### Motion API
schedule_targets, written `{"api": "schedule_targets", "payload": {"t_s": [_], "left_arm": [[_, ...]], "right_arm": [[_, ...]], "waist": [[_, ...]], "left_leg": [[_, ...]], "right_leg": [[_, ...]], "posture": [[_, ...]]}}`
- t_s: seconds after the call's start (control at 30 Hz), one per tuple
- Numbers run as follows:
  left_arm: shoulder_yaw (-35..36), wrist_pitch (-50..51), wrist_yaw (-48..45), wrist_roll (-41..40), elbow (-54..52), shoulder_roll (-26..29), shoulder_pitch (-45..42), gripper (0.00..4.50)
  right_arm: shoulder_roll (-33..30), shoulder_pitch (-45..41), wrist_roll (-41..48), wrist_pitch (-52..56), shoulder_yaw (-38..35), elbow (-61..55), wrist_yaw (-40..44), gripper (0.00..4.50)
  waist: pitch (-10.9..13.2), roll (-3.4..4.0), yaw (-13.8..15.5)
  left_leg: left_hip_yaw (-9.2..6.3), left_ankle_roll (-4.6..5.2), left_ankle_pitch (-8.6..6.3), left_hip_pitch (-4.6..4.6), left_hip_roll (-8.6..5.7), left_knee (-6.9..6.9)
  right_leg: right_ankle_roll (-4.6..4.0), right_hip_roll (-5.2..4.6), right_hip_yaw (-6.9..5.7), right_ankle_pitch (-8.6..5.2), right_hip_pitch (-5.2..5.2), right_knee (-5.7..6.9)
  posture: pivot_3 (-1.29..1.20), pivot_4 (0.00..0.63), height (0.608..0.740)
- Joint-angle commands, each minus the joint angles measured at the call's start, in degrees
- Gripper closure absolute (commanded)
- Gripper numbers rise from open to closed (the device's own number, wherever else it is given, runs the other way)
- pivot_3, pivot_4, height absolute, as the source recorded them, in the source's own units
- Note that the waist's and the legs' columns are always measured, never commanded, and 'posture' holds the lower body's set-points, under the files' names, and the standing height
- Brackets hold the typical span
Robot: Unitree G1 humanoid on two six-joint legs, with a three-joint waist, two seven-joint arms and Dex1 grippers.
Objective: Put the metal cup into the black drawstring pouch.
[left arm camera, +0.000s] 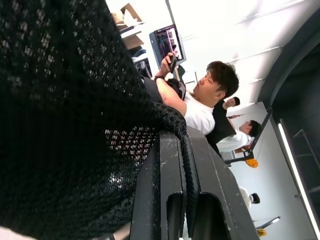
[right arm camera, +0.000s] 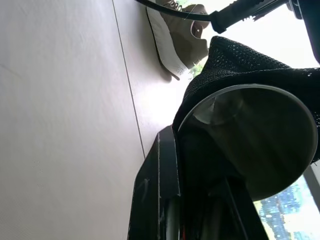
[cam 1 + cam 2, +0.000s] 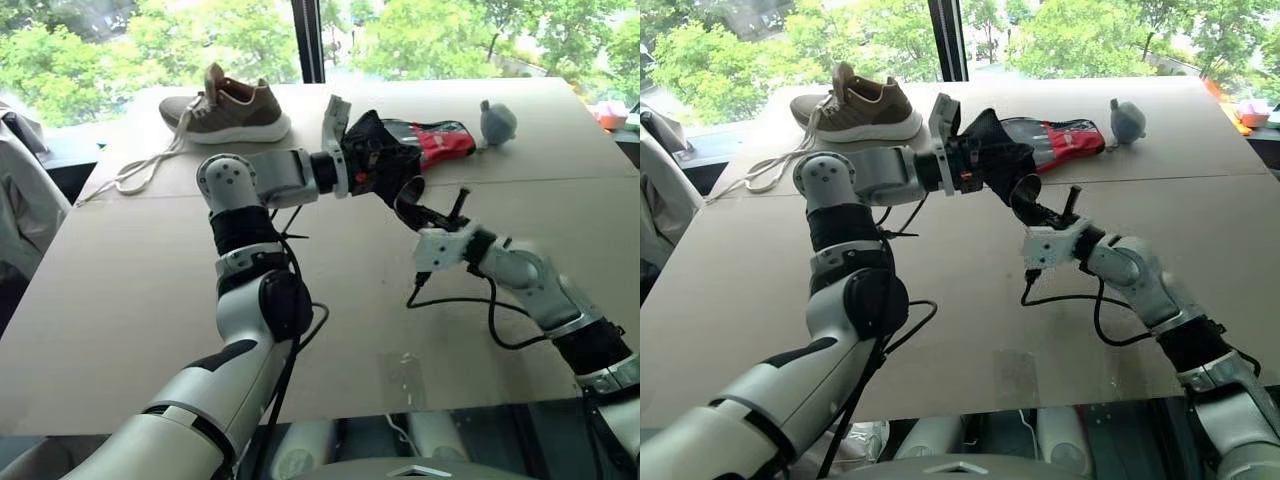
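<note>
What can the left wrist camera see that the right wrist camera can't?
Left wrist view: people sitting indoors near a screen, behind the left gripper, which is shut on the pouch's mesh.

Right wrist view: the metal cup, its open mouth facing the camera, held by the right gripper; also the brown shoe on the table.

Both: the black drawstring pouch.
</note>
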Motion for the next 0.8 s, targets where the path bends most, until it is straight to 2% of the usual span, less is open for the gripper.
{"api": "schedule_targets", "payload": {"t_s": [0.03, 0.07, 0.2, 0.37, 0.7, 0.8], "left_arm": [[-1.99, 0.15, -1.09, -4.91, -2.42, -0.36, 0.24, 4.5], [-2.18, 0.15, -0.9, -5.39, -2.47, -0.35, 0.46, 4.5], [-6.26, 0.15, -0.13, -9.02, -4.16, -0.63, 3.9, 4.5], [-10.48, 0.15, 1.8, -13.87, -6.86, -0.63, 7.82, 4.5], [-10.58, 0.15, 4.22, -15.62, -8.26, 1.47, 9.92, 4.5], [-9.02, -0.4, 4.98, -15.98, -7.53, 1.36, 9.04, 4.5]], "right_arm": [[2.05, -0.12, 0.52, 0.48, -1.74, 1.24, -0.86, 4.47], [2.74, -0.03, 1.52, 0.89, -2.27, 1.27, -0.7, 4.47], [11.49, 1.3, 17.25, 10.3, -7.34, -3.77, 2.32, 4.47], [18.29, 1.79, 31.3, 21.34, -13.26, -9.66, 4.46, 4.47], [27.53, 0.81, 61.43, 44.09, -27.51, -19.55, -0.84, 4.47], [29.09, 0.31, 66.96, 48.48, -29.87, -20.33, -4.16, 4.47]], "waist": [[0.0, 0.0, -0.04], [0.0, 0.0, -0.07], [0.0, -0.01, -0.21], [0.0, -0.01, -0.02], [-0.01, 0.01, -0.02], [-0.01, 0.01, -0.02]], "left_leg": [[0.0, 0.0, 0.0, 0.0, 0.01, 0.0], [0.0, 0.0, 0.0, 0.0, 0.04, -0.01], [0.0, 0.0, 0.0, 0.0, 0.06, -0.01], [0.0, 0.0, 0.0, 0.0, 0.09, 0.05], [-0.08, 0.0, 0.0, 0.01, 0.09, 0.06], [-0.08, 0.01, 0.0, 0.01, 0.09, 0.04]], "right_leg": [[0.0, 0.01, 0.05, 0.0, 0.0, 0.0], [0.0, 0.03, 0.09, 0.0, 0.0, -0.01], [-0.01, 0.04, 0.13, 0.01, 0.0, -0.01], [-0.07, 0.05, 0.13, 0.05, 0.03, 0.0], [-0.11, 0.07, 0.05, 0.09, 0.07, 0.0], [-0.12, 0.06, 0.06, 0.09, 0.07, -0.01]], "posture": [[0.0, 0.15, 0.74], [0.0, 0.15, 0.74], [0.0, 0.15, 0.74], [0.0, 0.15, 0.74], [0.0, 0.15, 0.74], [0.0, 0.15, 0.74]]}}
